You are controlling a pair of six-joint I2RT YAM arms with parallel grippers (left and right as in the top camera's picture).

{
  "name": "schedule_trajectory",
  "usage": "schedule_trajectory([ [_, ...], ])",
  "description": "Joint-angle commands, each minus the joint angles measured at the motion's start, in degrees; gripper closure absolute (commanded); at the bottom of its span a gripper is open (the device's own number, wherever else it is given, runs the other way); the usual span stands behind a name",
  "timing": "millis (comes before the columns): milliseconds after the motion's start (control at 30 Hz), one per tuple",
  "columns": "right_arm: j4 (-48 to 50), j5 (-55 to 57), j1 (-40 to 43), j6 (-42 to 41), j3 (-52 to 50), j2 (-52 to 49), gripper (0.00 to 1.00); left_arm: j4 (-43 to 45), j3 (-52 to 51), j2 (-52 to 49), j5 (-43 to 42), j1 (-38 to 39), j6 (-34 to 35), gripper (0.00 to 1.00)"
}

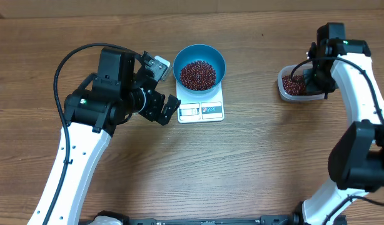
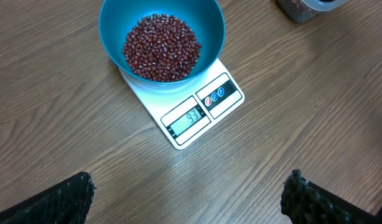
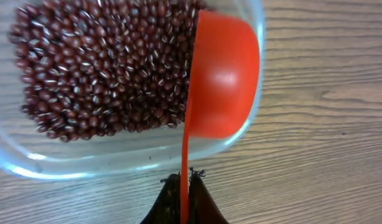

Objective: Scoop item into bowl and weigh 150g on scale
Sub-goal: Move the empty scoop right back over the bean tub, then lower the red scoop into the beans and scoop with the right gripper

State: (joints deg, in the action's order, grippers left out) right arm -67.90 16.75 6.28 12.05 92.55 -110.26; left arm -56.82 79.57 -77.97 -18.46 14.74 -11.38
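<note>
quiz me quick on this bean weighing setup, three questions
1. True or false: the bowl of beans sits on the scale.
2. The right hand is shut on: A) the scoop B) the bowl rim C) nothing.
3. Fill in: the scoop's cup lies inside the clear ____.
Key: 1 true; 2 A; 3 tub.

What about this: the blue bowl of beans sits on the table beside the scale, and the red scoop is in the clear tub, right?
No. The blue bowl of beans sits on the scale, not beside it, as the left wrist view shows. The red scoop is in the clear tub.
</note>
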Motion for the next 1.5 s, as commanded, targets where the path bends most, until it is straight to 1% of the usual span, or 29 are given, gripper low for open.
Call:
schedule_trajectory([
  [0, 0.3, 1.1, 0.0, 0.0, -0.1, -2.8, 0.96, 0.1, 0.8, -0.4, -0.4, -0.1, -0.9, 0.00],
  [167, 0.3, 0.9, 0.0, 0.0, -0.2, -5.4, 0.96, 0.1, 0.8, -0.4, -0.4, -0.1, -0.9, 0.00],
  [233, 0.3, -0.8, 0.0, 0.0, -0.3, -5.7, 0.97, 0.1, 0.8, -0.4, -0.4, -0.1, -0.9, 0.00],
  [567, -0.8, -11.3, 0.0, 0.3, -0.3, -5.7, 0.96, 0.1, 0.8, -0.4, -0.4, -0.1, -0.9, 0.00],
  [1100, -3.5, -33.0, 0.0, 1.9, -0.3, -5.7, 0.96, 0.1, 0.8, -0.4, -0.4, -0.1, -0.9, 0.00],
  [1333, -3.4, -38.0, 0.2, 1.5, -0.3, -5.7, 0.96, 0.1, 0.8, -0.4, -0.4, -0.1, -0.9, 0.01],
  [1467, -3.4, -41.1, 1.9, 1.3, -0.3, -5.7, 0.96, 0.1, 0.8, -0.4, -0.4, -0.1, -0.9, 0.01],
])
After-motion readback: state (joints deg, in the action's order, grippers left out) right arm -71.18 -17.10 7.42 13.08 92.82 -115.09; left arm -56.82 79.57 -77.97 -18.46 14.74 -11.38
